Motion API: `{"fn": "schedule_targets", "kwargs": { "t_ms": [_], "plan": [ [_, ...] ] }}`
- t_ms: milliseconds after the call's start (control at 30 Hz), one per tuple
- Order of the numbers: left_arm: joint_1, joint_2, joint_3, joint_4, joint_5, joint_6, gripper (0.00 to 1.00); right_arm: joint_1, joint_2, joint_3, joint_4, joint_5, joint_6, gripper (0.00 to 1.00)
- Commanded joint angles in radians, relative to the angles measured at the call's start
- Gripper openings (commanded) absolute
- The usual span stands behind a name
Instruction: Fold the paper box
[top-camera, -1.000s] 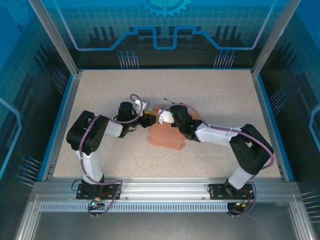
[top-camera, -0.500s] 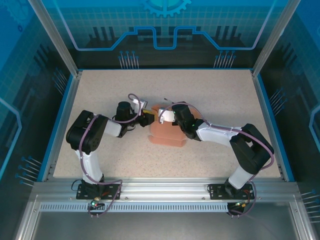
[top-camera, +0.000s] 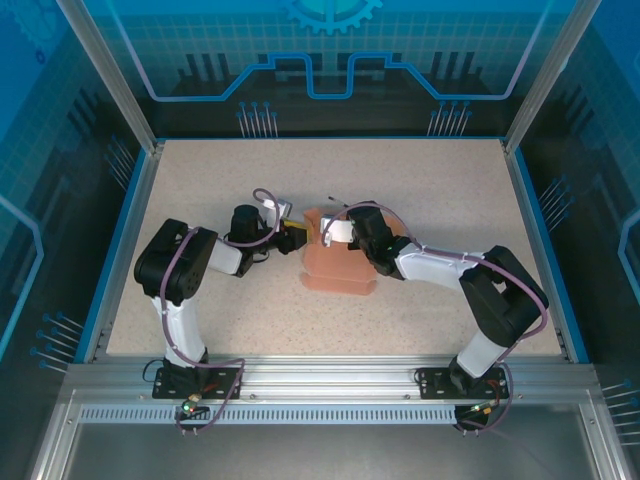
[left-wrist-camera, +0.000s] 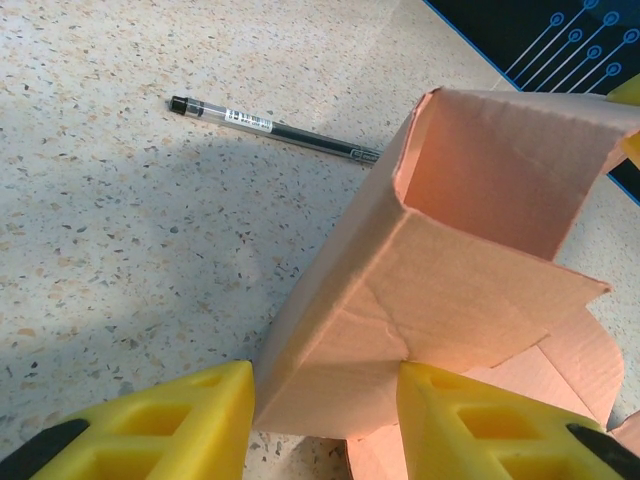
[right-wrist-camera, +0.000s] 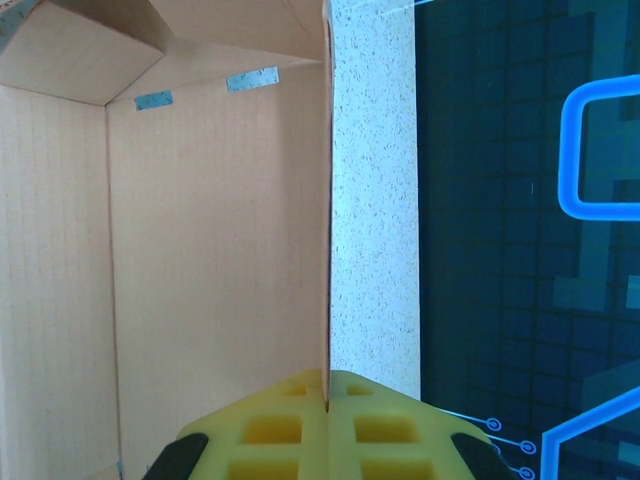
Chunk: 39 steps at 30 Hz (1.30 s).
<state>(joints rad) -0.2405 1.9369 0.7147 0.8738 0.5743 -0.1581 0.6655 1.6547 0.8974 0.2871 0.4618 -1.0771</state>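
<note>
The salmon-pink paper box (top-camera: 335, 265) lies mid-table, partly folded, with walls raised at its far end. In the left wrist view the box (left-wrist-camera: 450, 290) shows an open rectangular sleeve. My left gripper (top-camera: 298, 240) comes from the left; its yellow fingers (left-wrist-camera: 160, 420) are on both sides of the box's near corner, but the left gripper (left-wrist-camera: 325, 385) is still part open. My right gripper (top-camera: 335, 233) reaches in from the right. In its wrist view the right gripper (right-wrist-camera: 328, 385) is shut on the edge of an upright wall of the box (right-wrist-camera: 210, 250).
A thin dark pen (left-wrist-camera: 275, 127) lies on the speckled table (top-camera: 430, 180) just beyond the box. Blue rails (top-camera: 535, 240) and the frame's posts border the table. Open tabletop lies in front of the box and to both sides.
Both wrists have shifted slightly at the box's far end, the right one a little farther back. The box stays in about the same place.
</note>
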Motion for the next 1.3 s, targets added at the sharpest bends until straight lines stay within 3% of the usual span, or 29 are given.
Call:
{"fn": "schedule_targets", "kwargs": {
  "t_ms": [0,733,1267],
  "plan": [
    [0.009,0.022,0.016,0.014,0.037,-0.001,0.43,-0.012,0.019,-0.007,0.011,-0.015,-0.030,0.00],
    [0.006,0.053,0.042,0.046,0.119,-0.026,0.46,0.003,0.044,0.015,0.012,0.007,-0.033,0.00],
    [-0.039,0.031,0.025,0.089,0.014,-0.054,0.41,0.013,0.045,0.029,-0.009,0.011,-0.028,0.00]
  ]
}}
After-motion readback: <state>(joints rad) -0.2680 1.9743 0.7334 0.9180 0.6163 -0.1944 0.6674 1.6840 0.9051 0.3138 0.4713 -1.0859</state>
